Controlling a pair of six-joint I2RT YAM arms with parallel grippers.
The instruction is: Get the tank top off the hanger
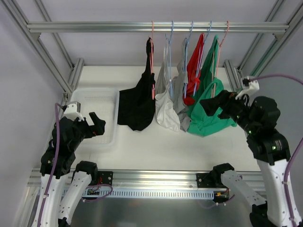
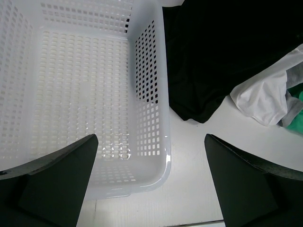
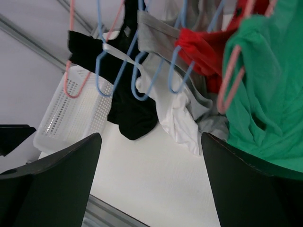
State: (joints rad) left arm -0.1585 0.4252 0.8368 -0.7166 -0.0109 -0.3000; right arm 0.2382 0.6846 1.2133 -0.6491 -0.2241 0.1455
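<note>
Robotics lab test cell, seen from above.
Silver alum. extrusion frame point(image 1: 142, 27) boxes in a plain white tabletop point(image 1: 156, 146), w/ bare pale grey walls point(image 1: 19, 85) around it. Two black-and-white robot arms point(image 1: 71, 135) are bolted to a slotted metal rail point(image 1: 156, 178) at the near edge, w/ purple cables point(image 1: 57, 142) running along them. Black, white, grey, red & green garments point(image 1: 208, 123) on thin coloured wire hangers point(image 1: 189, 35) hang in a row from the frame's top bar. A white perforated plastic basket point(image 1: 99, 109) sits at left.

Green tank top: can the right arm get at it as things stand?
Probably yes. The right gripper sits open right by the green tank top, with nothing visibly between them.
</note>
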